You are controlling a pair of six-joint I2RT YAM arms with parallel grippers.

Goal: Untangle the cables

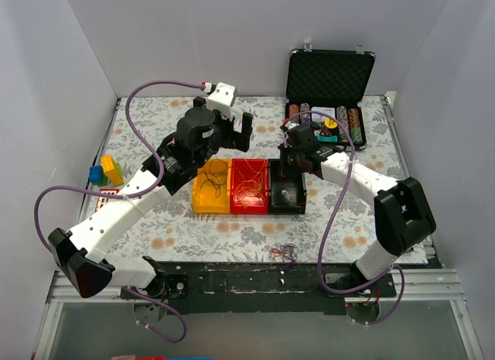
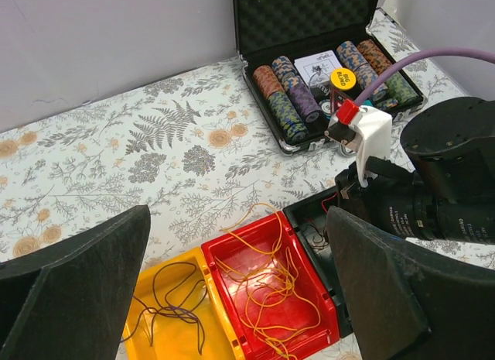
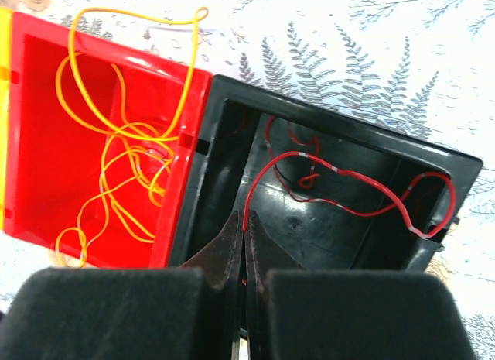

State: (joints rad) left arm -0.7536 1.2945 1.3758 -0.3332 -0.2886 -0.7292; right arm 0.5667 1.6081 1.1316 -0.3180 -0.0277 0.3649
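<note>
While the right gripper [image 3: 244, 240] is clenched on one end of the red cable [image 3: 371, 176], low over the black bin [image 3: 224, 159] near the middle of the worktop [image 1: 155, 128], the release wants care. My judgement: dip lower and open slowly, so the springy strand settles inside the walls, not over the rim. Left gripper [image 2: 236, 221] released, fingers spread wide above the bins. Yellow cables [image 2: 271, 286] coil in the red bin [image 2: 213, 255], one loop poking over its far rim. Dark cables [image 2: 174, 306] lie in the yellow bin [image 2: 139, 329]. Small leftover tangle [image 1: 285, 253] sits at the near edge. Cables hair-thin, kinked, holding their curls. Bins hard, glossy moulded plastic. Gripper pads matte black foam. Worktop floral-printed.
</note>
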